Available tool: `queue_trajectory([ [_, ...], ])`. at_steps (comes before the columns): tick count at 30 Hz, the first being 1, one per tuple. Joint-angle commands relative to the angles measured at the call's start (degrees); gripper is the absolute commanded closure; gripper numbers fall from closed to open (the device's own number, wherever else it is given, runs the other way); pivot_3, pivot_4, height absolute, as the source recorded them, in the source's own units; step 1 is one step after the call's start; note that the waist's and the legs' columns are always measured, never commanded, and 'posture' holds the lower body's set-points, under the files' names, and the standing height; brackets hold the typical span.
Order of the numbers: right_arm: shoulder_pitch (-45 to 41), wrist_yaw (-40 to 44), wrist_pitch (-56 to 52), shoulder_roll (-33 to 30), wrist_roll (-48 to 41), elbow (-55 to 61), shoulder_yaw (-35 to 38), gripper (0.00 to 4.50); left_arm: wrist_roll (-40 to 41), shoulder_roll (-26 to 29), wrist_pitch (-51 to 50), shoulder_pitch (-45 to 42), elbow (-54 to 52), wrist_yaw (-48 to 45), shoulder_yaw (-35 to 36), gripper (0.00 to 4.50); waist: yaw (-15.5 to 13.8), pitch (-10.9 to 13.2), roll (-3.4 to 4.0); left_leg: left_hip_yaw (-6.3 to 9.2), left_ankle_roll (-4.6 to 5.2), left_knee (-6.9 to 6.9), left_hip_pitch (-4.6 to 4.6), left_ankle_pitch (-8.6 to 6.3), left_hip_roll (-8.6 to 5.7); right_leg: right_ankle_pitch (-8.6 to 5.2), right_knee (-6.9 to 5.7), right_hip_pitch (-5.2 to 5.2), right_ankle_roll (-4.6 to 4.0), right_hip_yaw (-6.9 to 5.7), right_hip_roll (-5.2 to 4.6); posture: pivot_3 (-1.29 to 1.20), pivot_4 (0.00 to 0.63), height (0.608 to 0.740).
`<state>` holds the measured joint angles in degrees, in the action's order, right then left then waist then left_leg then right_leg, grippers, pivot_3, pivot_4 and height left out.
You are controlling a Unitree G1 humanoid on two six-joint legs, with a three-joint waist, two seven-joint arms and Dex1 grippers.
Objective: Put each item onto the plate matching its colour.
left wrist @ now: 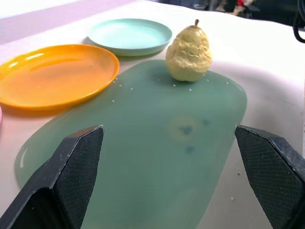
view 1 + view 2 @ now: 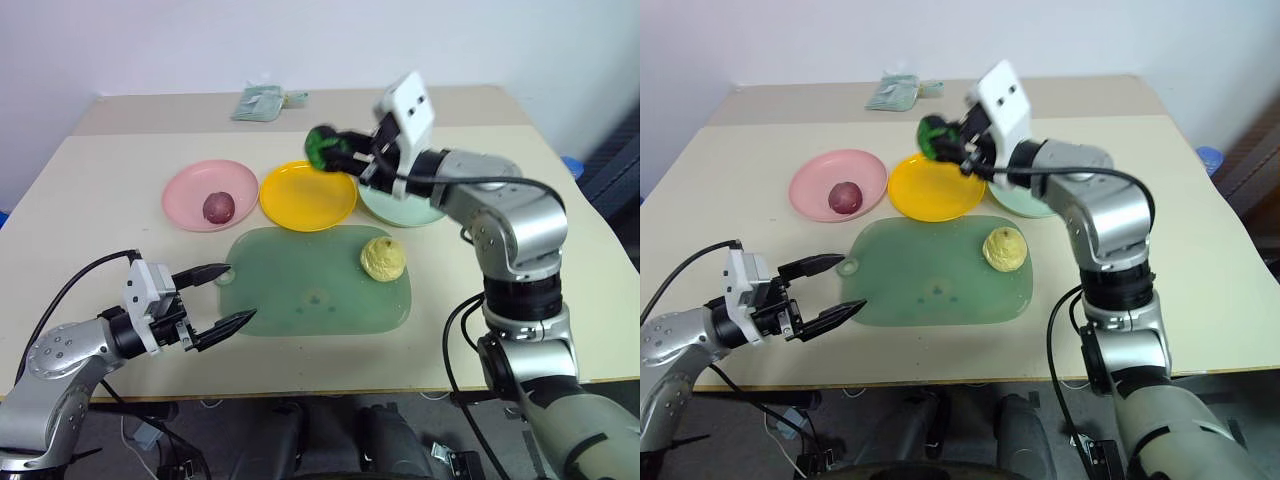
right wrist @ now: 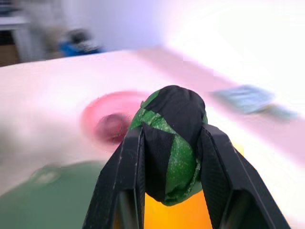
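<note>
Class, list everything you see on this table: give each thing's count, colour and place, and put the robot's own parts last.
Plates: 3; pink, yellow, mint green; in a row across the table's middle.
Red-purple ball: 1; on the pink plate.
Mat: 1, translucent green; in front of the plates.
Lemon-like fruit: 1, pale yellow; on the mat.
Packet: 1, pale green; far edge.
Table: 1, beige.
Green-and-black ball: 1; held above the plates.
Right gripper: shut on that ball.
Left gripper: open, near the mat.

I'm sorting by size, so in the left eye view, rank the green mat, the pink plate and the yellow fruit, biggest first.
1. Green mat.
2. Pink plate.
3. Yellow fruit.
The differences are plain, so nearness does not blur this order.
</note>
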<state>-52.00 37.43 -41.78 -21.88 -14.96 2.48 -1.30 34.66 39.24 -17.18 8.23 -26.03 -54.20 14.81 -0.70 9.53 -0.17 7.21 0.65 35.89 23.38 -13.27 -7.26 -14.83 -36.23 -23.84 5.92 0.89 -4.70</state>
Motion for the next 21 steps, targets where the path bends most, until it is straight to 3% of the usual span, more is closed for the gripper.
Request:
queue_trajectory([
  [1,-1.65,1.33,16.21,-2.09,4.07,-15.42,0.96,3.2,0.29,-0.64,0.24,-2.07,-0.89,1.64,-0.12,0.0,0.17,0.01,0.01,-0.02,0.0,0.0,0.0,0.0,0.0,0.01,0.0,0.0,0.0,0.01,0.0,0.0,0.15,0.74],
  [7,-9.11,-0.91,39.86,-0.21,9.39,-49.82,0.89,3.2,-0.03,-0.98,0.37,-3.54,-0.45,2.84,0.24,0.0,1.62,0.03,0.04,-0.4,-0.29,-0.24,0.0,0.21,0.08,0.01,-0.1,-0.05,-0.01,0.33,0.03,0.0,0.15,0.74],
  [10,-12.19,-2.34,46.08,0.63,11.75,-62.32,0.43,2.15,0.1,-0.85,0.31,-3.43,-0.65,3.04,0.6,0.0,2.28,0.03,0.04,-0.64,-0.37,-0.42,0.0,0.26,0.16,0.01,-0.13,-0.25,-0.01,0.51,0.06,0.0,0.15,0.74],
  [14,-14.24,-3.39,49.36,1.1,13.6,-70.88,0.69,0.12,0.35,-0.61,0.16,-3.46,-1.06,3.29,0.76,0.0,2.75,0.03,0.04,-0.68,-0.39,-0.55,0.01,0.28,0.17,0.01,-0.13,-0.35,-0.01,0.56,0.06,0.0,0.15,0.74],
  [18,-14.92,-2.55,51.57,0.21,13.27,-70.7,1.93,0.05,0.61,-0.46,0.23,-3.32,-0.96,3.04,1.07,0.0,2.94,0.04,0.05,-0.69,-0.4,-0.55,0.01,0.29,0.17,0.01,-0.15,-0.36,-0.01,0.58,0.07,0.0,0.15,0.74],
  [21,-12.93,4.65,48.21,-1.69,9.0,-63.22,4.43,0.05,0.66,-0.5,0.21,-3.12,-0.86,2.72,0.77,0.0,2.97,0.04,0.06,-0.69,-0.41,-0.55,0.01,0.29,0.17,0.01,-0.18,-0.38,-0.01,0.58,0.08,0.0,0.15,0.74],
])
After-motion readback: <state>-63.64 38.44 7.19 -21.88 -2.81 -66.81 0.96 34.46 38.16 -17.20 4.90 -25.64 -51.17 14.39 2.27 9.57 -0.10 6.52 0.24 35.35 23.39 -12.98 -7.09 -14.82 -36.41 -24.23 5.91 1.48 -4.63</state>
